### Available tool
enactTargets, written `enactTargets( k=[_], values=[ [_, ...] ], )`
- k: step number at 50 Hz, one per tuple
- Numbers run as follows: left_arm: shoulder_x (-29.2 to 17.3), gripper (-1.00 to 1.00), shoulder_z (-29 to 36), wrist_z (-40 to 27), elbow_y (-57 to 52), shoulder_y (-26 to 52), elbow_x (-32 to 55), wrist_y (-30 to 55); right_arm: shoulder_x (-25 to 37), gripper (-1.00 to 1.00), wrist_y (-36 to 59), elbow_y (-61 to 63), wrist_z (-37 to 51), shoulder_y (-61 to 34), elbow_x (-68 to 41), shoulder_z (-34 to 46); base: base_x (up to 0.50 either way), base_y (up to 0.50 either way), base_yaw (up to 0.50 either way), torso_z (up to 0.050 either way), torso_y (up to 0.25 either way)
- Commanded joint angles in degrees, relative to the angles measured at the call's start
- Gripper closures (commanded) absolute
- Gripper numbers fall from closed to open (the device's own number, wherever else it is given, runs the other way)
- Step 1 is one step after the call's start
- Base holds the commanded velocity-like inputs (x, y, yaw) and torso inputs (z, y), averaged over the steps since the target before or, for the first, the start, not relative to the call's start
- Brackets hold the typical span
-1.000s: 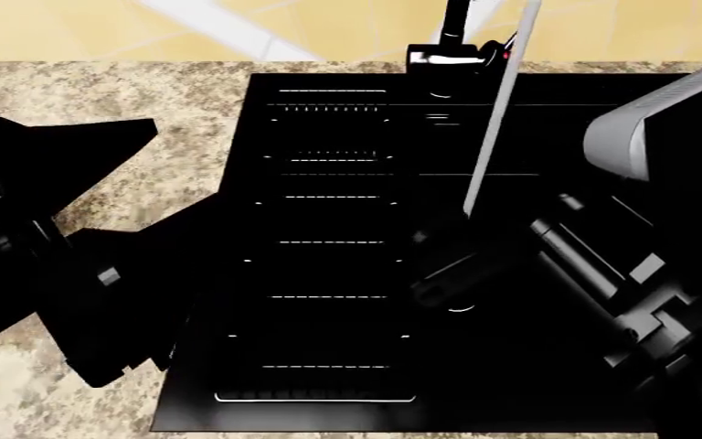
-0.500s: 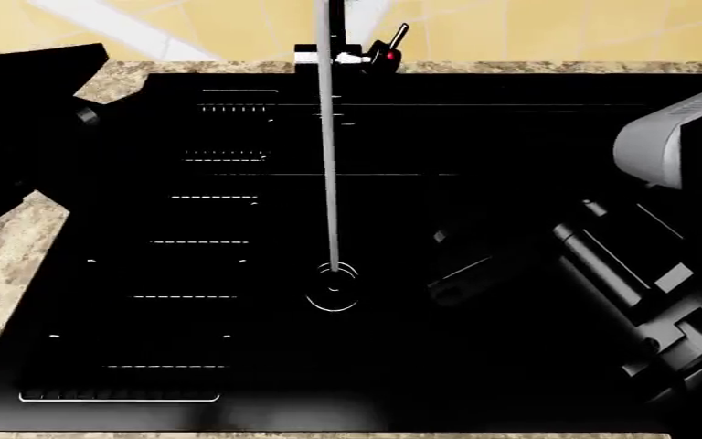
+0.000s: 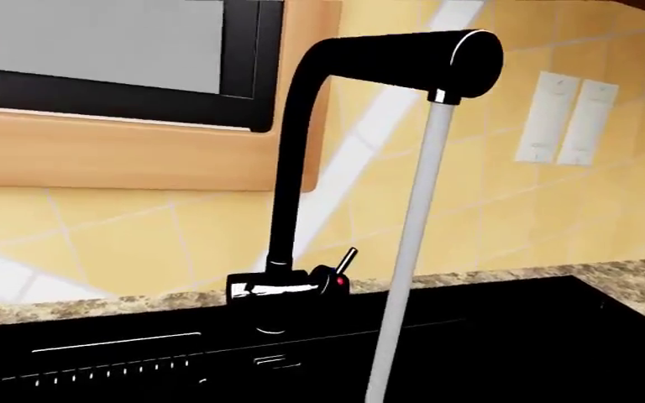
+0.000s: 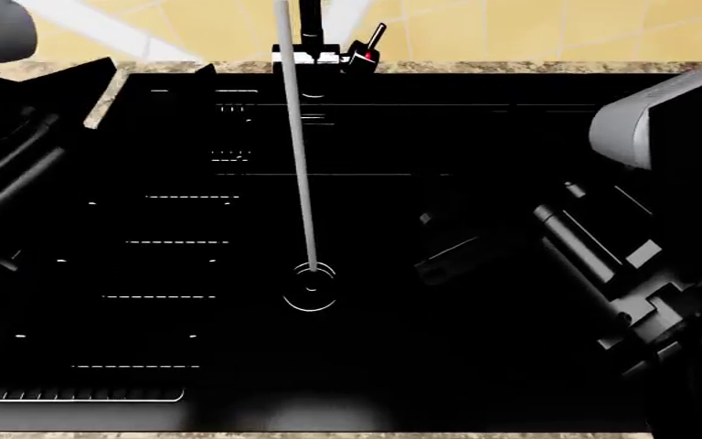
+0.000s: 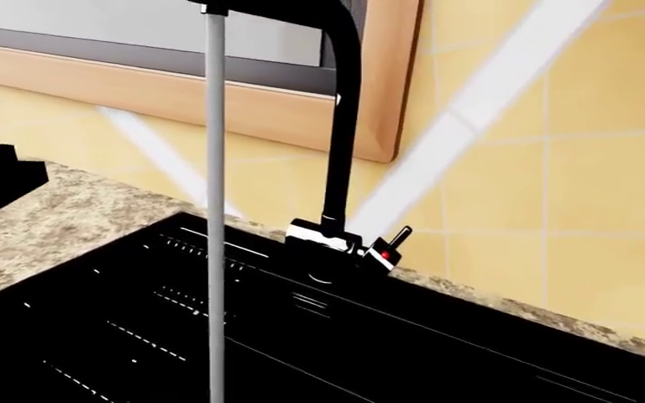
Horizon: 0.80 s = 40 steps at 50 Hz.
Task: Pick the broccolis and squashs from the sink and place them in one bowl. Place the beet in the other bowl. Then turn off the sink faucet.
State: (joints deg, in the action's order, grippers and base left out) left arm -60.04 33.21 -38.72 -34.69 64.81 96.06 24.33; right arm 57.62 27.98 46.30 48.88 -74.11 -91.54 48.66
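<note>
Flanking the sink (image 4: 449, 137) (water running), both arms leave its middle open.

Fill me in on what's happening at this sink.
A two-armed robot stands over the black sink, and the faucet is running: a stream of water falls onto the drain ring. No vegetables or bowls are in view. Neither arm touches the red-marked lever; the right gripper hangs over the basin, the left arm sits at the sink's left edge. The dark renders hide whether either gripper is open.
</note>
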Motion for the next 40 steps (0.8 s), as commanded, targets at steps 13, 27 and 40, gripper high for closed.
enactTargets(
  k=[13,27,40],
  values=[
    [10.9,-1.00,4.2,-4.9,10.7,-1.0,-15.9,-3.0,-9.7,-1.00,-3.5,-16.1,-7.3,1.6,14.0,1.3,0.00,0.00,0.00,0.000,0.000],
    [20.0,-1.00,10.1,0.1,26.5,7.5,-25.8,1.4,-16.3,-1.00,-2.3,-32.2,-15.3,-3.1,18.0,2.7,0.00,0.00,0.00,0.000,0.000],
    [31.0,-1.00,14.8,7.0,52.4,14.5,-40.6,-3.6,-28.0,-1.00,-7.0,-58.9,-27.1,-8.4,26.5,4.7,0.00,0.00,0.00,0.000,0.000]
  ],
)
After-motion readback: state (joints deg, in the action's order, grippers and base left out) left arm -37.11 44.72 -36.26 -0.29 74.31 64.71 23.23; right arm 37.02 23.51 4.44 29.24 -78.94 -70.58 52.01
